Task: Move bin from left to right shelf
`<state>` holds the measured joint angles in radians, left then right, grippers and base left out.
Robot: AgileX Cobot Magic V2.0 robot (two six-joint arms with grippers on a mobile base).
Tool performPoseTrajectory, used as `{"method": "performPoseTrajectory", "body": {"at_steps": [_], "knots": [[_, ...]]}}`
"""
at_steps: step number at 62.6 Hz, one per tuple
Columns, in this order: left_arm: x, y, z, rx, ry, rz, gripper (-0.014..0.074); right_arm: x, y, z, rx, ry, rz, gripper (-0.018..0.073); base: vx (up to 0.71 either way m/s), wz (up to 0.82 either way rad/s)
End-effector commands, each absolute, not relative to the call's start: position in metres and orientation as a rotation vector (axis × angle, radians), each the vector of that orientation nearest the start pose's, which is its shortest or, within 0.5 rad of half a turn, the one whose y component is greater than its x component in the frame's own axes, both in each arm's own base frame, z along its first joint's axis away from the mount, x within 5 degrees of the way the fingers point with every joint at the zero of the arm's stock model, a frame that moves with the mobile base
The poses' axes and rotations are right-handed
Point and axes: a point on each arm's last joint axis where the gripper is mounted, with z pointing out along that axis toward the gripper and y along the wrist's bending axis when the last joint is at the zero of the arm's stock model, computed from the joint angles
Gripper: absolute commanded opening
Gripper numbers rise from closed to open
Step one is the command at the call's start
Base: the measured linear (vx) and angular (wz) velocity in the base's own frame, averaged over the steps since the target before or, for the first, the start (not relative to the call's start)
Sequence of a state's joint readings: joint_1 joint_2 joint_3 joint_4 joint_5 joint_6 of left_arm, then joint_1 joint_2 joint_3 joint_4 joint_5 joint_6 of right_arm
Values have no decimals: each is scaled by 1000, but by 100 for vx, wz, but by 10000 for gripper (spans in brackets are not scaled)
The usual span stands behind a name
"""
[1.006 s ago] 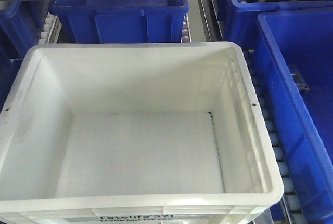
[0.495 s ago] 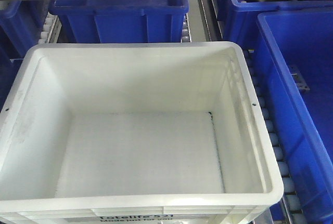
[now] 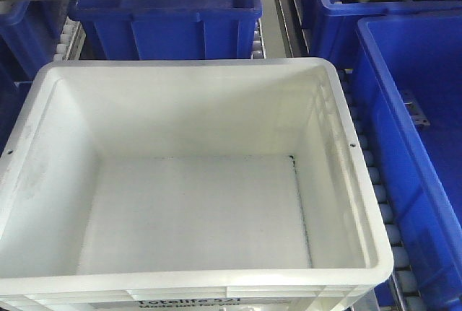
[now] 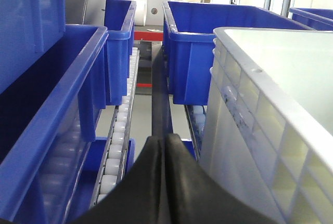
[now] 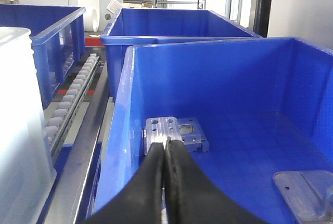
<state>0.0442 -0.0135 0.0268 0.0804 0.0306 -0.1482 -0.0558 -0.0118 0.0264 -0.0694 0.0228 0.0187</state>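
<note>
You see the white bin (image 3: 195,181) sitting empty on the roller rails (image 3: 379,195), with blue totes (image 3: 419,145) on either side and behind it. Your left gripper (image 4: 164,143) hangs beside the bin's ribbed left wall, jaws pressed together on nothing. Your right gripper (image 5: 166,143), also closed and empty, hangs over the neighbouring blue tote.

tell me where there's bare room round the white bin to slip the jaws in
On the left, a lane of white rollers lies open between the white bin and a blue tote. On the right, only a narrow roller strip separates the bin from the near blue tote. That tote holds metal parts. Behind, blue totes crowd close.
</note>
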Motion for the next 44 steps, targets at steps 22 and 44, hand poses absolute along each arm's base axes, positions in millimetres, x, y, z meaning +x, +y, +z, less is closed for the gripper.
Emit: {"method": "performPoseTrajectory", "body": {"at_steps": [22, 44], "knots": [[54, 2, 217, -88, 1418, -34, 3, 55, 1, 208, -50, 1422, -19, -9, 0, 0], [54, 2, 217, -88, 1418, -34, 3, 55, 3, 208, -70, 1421, 4, -9, 0, 0]]}}
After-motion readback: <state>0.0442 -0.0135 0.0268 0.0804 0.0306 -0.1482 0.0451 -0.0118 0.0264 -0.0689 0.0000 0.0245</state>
